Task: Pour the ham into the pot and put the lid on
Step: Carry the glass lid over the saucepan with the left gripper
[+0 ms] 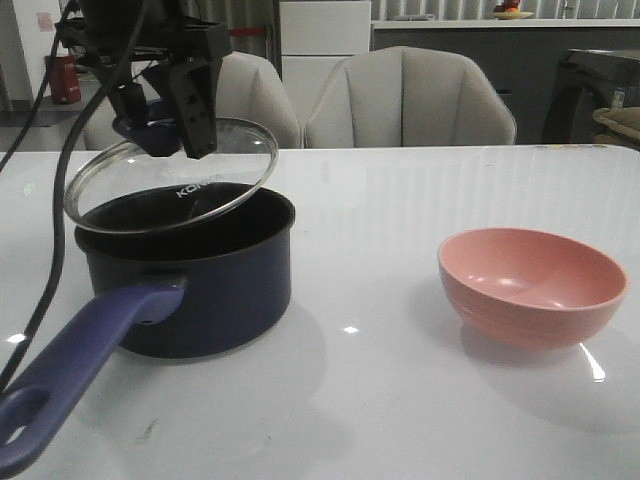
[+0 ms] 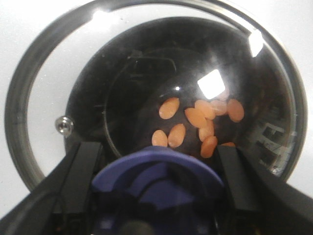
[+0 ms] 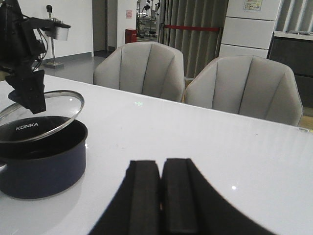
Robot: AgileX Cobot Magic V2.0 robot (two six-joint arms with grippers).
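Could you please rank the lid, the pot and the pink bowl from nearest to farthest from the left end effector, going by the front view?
1. The lid: gripped at its knob by the left end effector, tilted over the pot.
2. The pot: directly beneath, on the table's left.
3. The pink bowl: far off on the right.

You face a glossy white desk [image 1: 420, 400] catching ceiling-light glare; behind it stand two grey padded chairs [image 1: 405, 100], then white cabinets [image 1: 325, 40] and curtains [image 3: 190, 29].
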